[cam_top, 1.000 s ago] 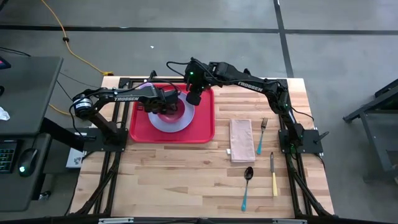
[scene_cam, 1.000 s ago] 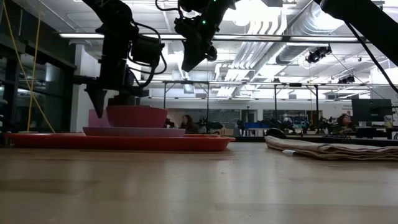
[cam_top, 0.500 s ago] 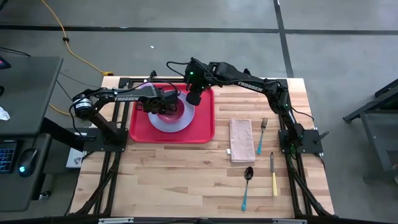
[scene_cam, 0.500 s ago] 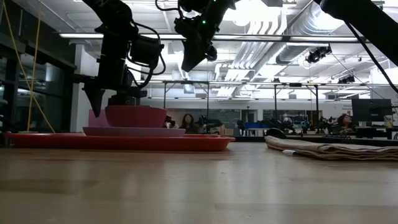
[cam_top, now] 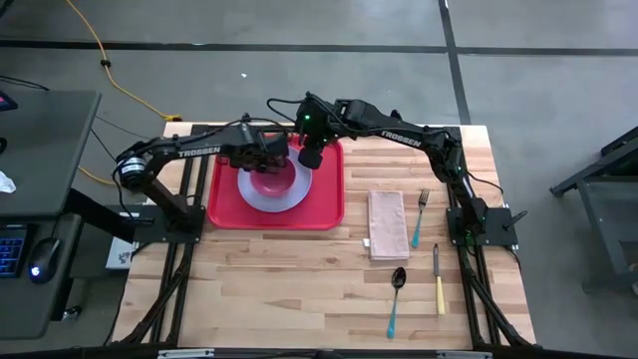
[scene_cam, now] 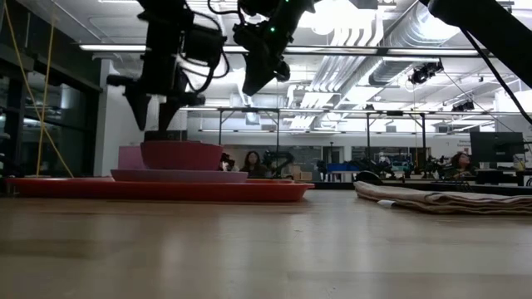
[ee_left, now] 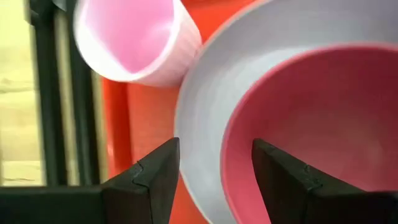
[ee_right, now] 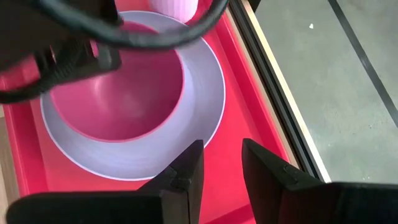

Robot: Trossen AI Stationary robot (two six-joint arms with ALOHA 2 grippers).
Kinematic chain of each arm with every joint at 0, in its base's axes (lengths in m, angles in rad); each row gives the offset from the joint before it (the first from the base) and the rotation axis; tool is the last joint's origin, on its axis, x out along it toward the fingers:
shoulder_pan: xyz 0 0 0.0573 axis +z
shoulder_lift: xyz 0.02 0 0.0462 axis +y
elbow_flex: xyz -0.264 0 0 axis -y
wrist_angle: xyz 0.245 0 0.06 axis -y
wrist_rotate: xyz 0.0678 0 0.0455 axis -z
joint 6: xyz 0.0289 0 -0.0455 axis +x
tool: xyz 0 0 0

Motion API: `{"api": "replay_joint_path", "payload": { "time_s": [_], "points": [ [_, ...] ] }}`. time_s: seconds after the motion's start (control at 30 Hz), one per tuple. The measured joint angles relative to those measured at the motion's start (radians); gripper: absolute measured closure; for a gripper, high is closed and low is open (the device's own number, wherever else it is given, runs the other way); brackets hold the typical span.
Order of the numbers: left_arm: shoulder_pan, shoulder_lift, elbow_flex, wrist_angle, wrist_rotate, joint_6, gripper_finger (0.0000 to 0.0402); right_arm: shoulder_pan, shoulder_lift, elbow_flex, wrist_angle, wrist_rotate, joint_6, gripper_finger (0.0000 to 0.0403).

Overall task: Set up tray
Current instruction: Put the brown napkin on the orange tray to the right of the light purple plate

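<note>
The red tray [cam_top: 325, 205] lies at the table's far left. A lavender plate [cam_top: 292, 198] rests flat on it, and a dark pink bowl [cam_top: 271, 180] sits on the plate. A pale pink cup [ee_left: 134, 37] stands on the tray beside the plate. My left gripper [scene_cam: 155, 115] hangs open above the bowl's left rim [ee_left: 233, 149], touching nothing. My right gripper [ee_right: 221, 171] is open and hovers higher over the tray's far right part [ee_right: 249, 124], beside the plate.
Right of the tray a folded beige napkin [cam_top: 387, 224] lies on the wood, then a fork [cam_top: 420, 217] with a teal handle. Nearer lie a spoon [cam_top: 396, 299] and a yellow-handled knife [cam_top: 437, 279]. The table's near left wood is bare. People sit in the room beyond.
My left gripper, which stood low with its fingers astride the bowl's left rim, has risen clear of the bowl and drawn a little toward the far edge. The bowl stays on the plate.
</note>
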Motion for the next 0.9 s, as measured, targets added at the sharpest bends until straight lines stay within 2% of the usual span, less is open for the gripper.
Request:
{"api": "replay_joint_path", "payload": {
  "time_s": [0.2, 0.33, 0.67, 0.9],
  "points": [
    [-0.003, -0.006, 0.125, -0.170, -0.061, -0.015, 0.0174, -0.008, 0.000, 0.000, -0.065, 0.033, 0.000, 0.0315],
    [-0.003, -0.041, 0.158, -0.198, -0.092, -0.034, 0.0174, -0.022, 0.000, 0.000, -0.129, 0.042, 0.001, 0.0316],
    [-0.002, -0.205, 0.111, -0.250, -0.153, -0.063, 0.0174, -0.059, 0.000, 0.000, -0.230, 0.122, 0.003, 0.0316],
    [-0.002, -0.364, 0.014, -0.233, -0.162, -0.092, 0.0174, -0.102, -0.012, -0.001, -0.248, 0.121, 0.003, 0.0315]
  ]
}}
